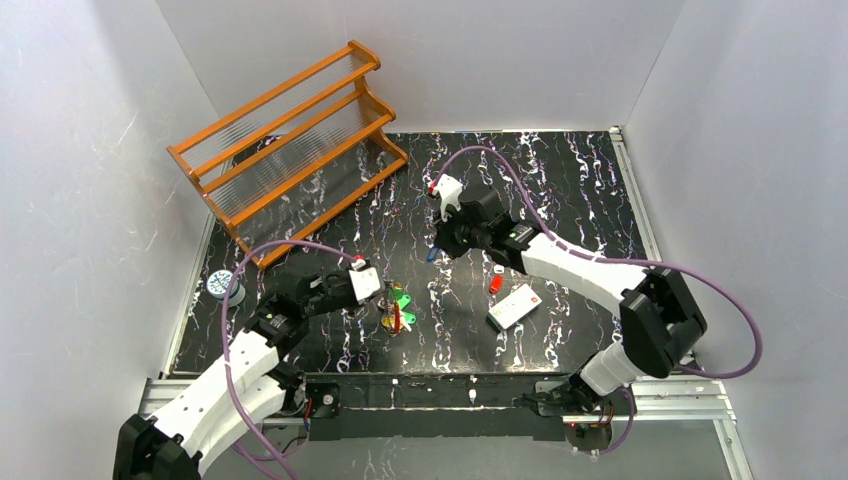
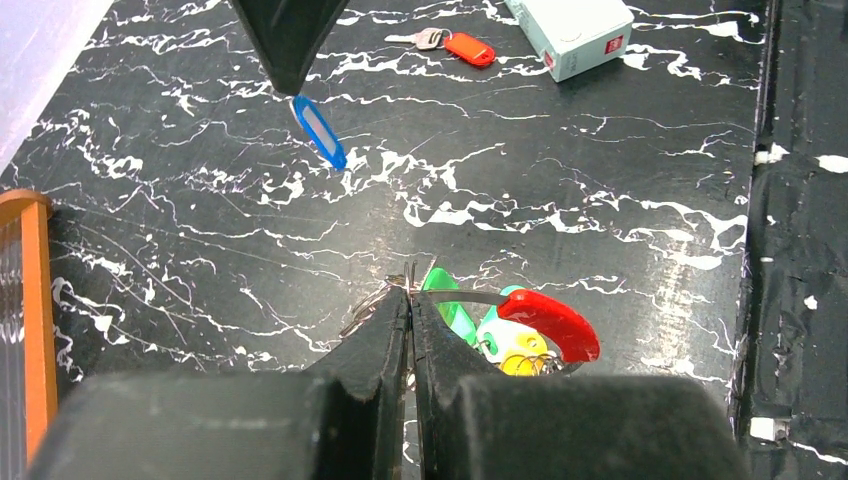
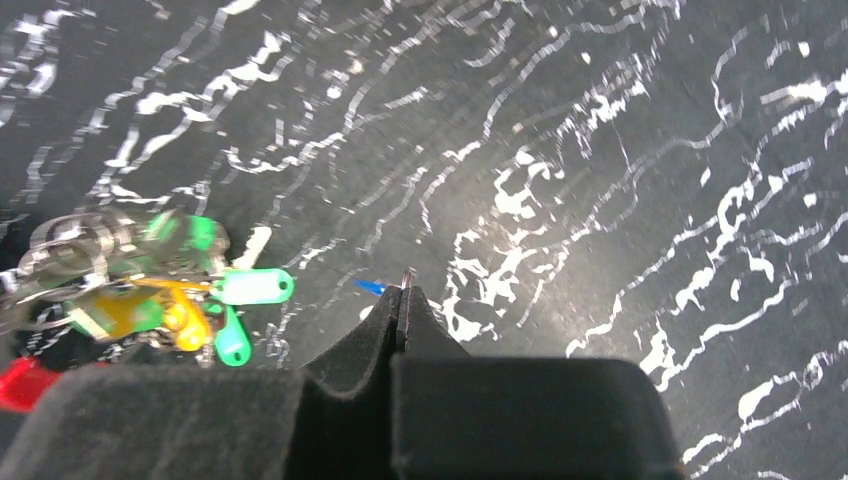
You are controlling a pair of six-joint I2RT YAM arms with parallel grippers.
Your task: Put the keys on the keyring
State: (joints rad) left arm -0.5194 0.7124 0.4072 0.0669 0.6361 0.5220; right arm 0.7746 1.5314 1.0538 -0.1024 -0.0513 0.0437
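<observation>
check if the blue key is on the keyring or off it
Off it. The blue key hangs from the shut right gripper, apart from the keyring the left gripper pinches.

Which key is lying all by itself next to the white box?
The red key with the silver blade, lying loose beside the white box. The other red one is in the bunch at the left gripper.

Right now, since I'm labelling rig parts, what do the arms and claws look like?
The left arm and right arm: white shells, black joints, each trailed by a looping purple cable. The left claw and right claw: black, wedge-shaped fingers tapering to thin tips.
</observation>
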